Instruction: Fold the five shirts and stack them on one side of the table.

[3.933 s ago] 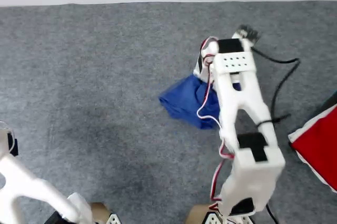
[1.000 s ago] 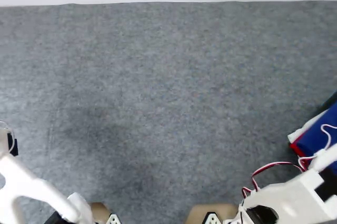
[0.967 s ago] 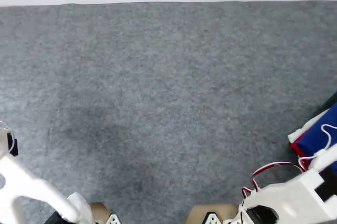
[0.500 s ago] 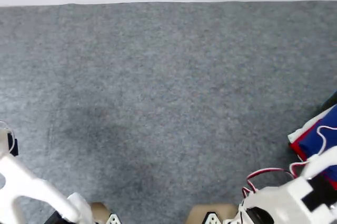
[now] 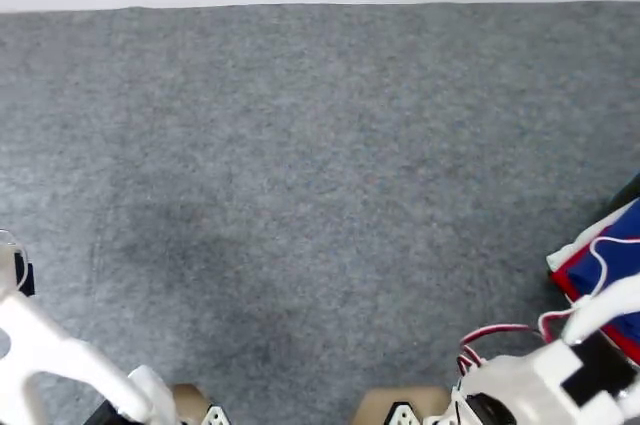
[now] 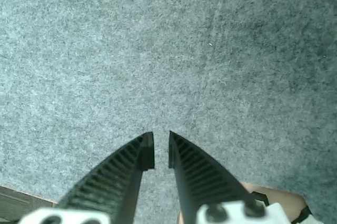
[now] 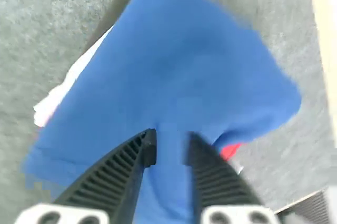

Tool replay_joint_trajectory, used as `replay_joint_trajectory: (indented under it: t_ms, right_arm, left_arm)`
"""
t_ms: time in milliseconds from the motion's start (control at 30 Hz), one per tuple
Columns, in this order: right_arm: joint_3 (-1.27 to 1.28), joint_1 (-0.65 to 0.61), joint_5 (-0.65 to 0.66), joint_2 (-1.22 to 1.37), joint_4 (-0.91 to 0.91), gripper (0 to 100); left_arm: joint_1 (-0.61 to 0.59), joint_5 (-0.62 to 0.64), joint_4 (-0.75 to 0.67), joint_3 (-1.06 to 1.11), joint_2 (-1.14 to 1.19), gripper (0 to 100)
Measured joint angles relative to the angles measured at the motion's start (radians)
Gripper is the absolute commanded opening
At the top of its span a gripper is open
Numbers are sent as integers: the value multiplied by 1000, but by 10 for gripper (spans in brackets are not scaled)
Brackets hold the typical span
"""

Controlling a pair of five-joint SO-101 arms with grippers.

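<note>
The blue shirt (image 7: 174,76) is plain, smooth, flat cloth with soft, rounded edges. It lies on top of a stack at the right edge of the table (image 5: 300,145), which has a grey, carpet-like top. Under it a red shirt (image 5: 572,278) shows as a thin band, and a white shirt (image 5: 585,237) sticks out along the side nearer the table's middle.

The right gripper (image 7: 169,153) hangs close over the blue shirt. Its fingers are slightly parted and blue cloth fills the gap; whether they touch the cloth cannot be told.

The left gripper (image 6: 161,153) is over bare grey surface near the table's front edge. Its fingers are almost together, with a thin slit between the tips, and hold nothing.
</note>
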Motion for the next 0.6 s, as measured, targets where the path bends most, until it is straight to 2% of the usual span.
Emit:
replay_joint_trajectory:
  t_ms: [267,400,500,600]
  right_arm:
    - [0,66,38,212,-229,14]
    - [0,75,100,282,-318,14]
    - [0,75,115,288,-334,14]
    - [-20,74,120,273,-278,14]
  left_arm:
    - [0,0,0,0,0,54]
    - [0,0,0,0,0,54]
    - [0,0,0,0,0,54]
    - [0,0,0,0,0,54]
